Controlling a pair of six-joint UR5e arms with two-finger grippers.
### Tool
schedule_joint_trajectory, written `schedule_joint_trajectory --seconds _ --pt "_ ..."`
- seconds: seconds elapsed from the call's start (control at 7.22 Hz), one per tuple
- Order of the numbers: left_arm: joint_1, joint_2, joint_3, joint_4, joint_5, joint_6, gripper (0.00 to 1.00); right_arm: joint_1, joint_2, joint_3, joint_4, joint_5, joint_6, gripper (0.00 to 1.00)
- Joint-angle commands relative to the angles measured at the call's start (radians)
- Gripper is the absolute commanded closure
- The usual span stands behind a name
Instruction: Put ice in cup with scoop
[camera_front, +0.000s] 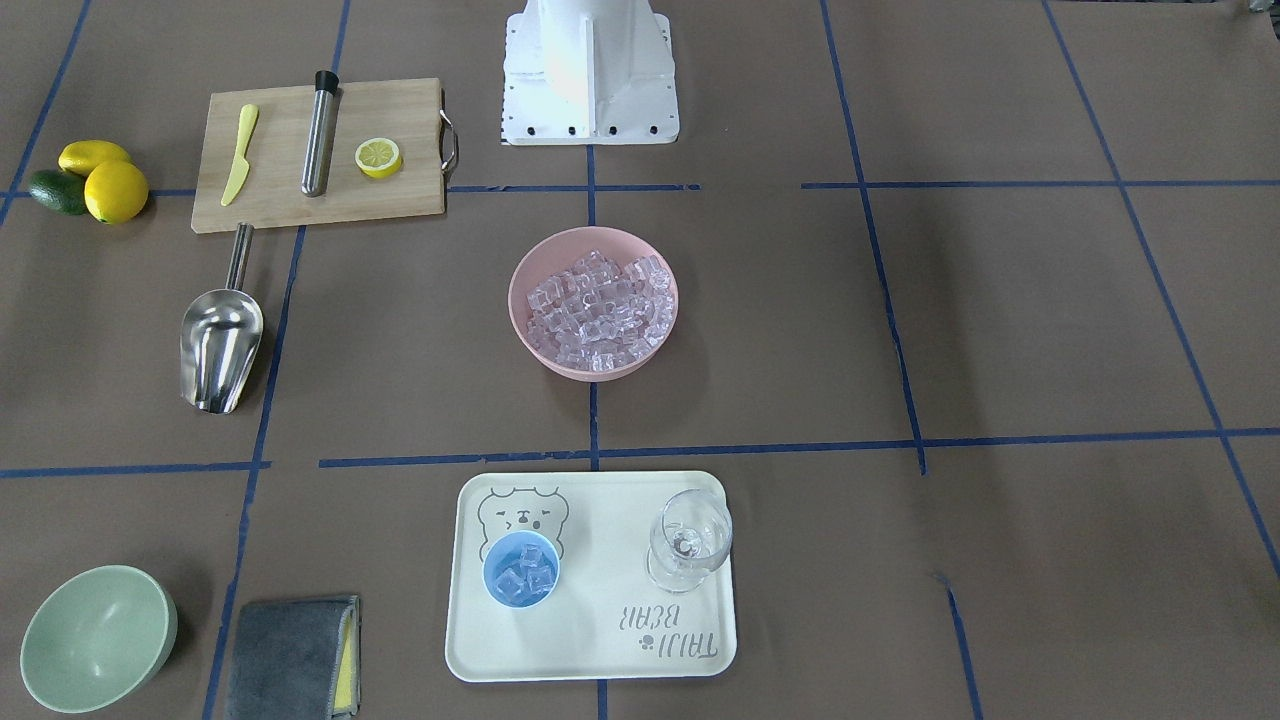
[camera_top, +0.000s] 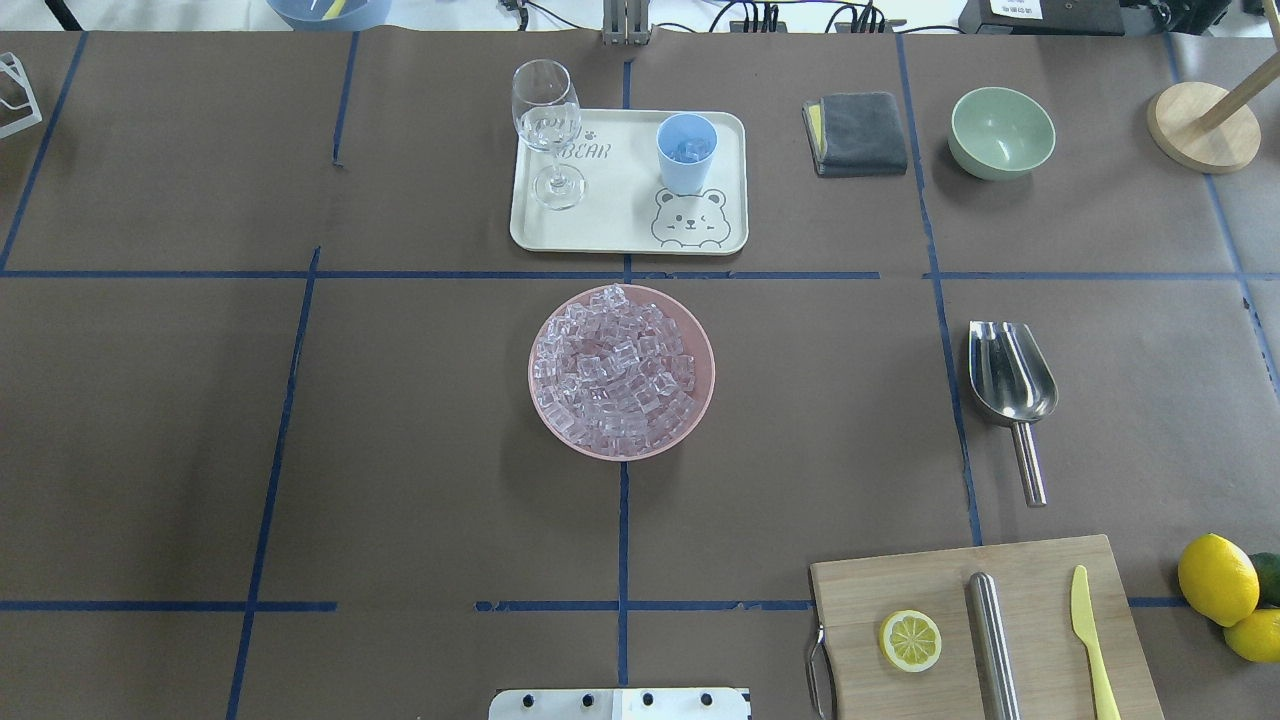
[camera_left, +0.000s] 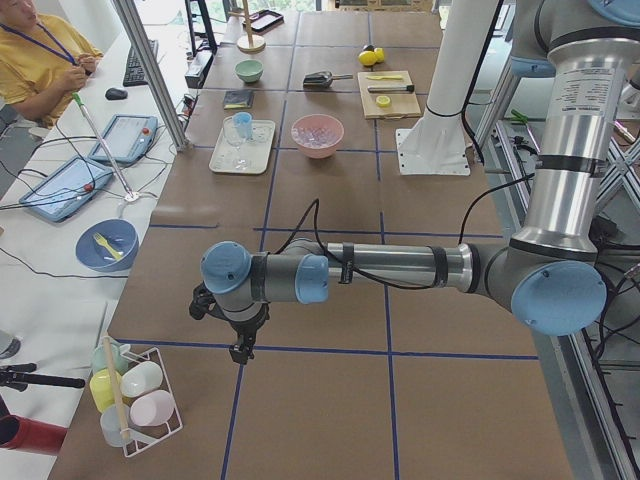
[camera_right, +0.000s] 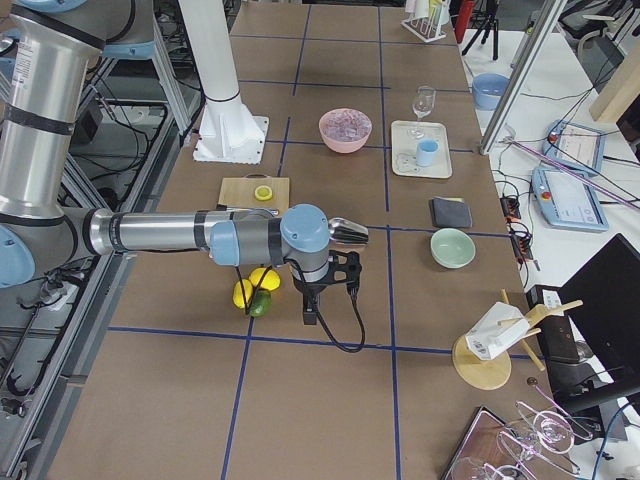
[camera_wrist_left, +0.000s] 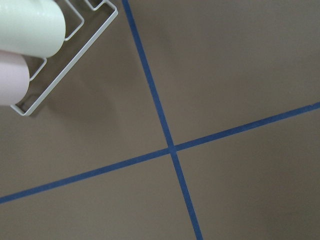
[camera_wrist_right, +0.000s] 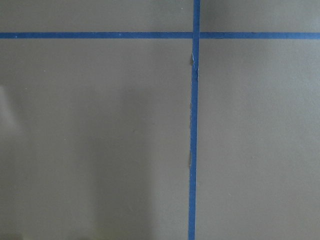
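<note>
The ice (camera_top: 620, 370) fills a pink bowl (camera_top: 700, 400) at the table's middle; it also shows in the front view (camera_front: 597, 310). The light-blue cup (camera_top: 686, 152) stands on a cream tray (camera_top: 620, 215) and holds a few ice cubes (camera_front: 522, 575). The steel scoop (camera_top: 1010, 385) lies on the table on my right side, with its handle pointing toward me. My left gripper (camera_left: 240, 352) hangs over the table's far left end. My right gripper (camera_right: 310, 318) hangs over the far right end. Both are far from these things, and they are open.
A stemmed glass (camera_top: 548, 130) stands on the tray. A cutting board (camera_top: 980, 630) holds a lemon half, a steel cylinder and a yellow knife. A green bowl (camera_top: 1002, 132), a grey cloth (camera_top: 856, 133) and lemons (camera_top: 1215, 580) lie on my right. A wire rack (camera_left: 135, 400) stands near the left gripper.
</note>
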Motion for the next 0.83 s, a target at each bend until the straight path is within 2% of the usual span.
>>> schedule_joint_trajectory --seconds 0.0,0.42,0.69 --pt "-0.009 0.034 -0.038 0.0 0.001 -0.029 0.0 0.0 0.004 -0.002 0.002 0.001 -0.007 0.0" --pt "-0.007 0.036 -0.068 -0.003 0.009 -0.089 0.0 0.0 0.008 0.001 0.002 0.004 -0.011 0.0" --pt "-0.004 0.039 -0.115 -0.003 0.073 -0.086 0.0 0.0 0.007 0.002 0.002 0.005 -0.013 0.0"
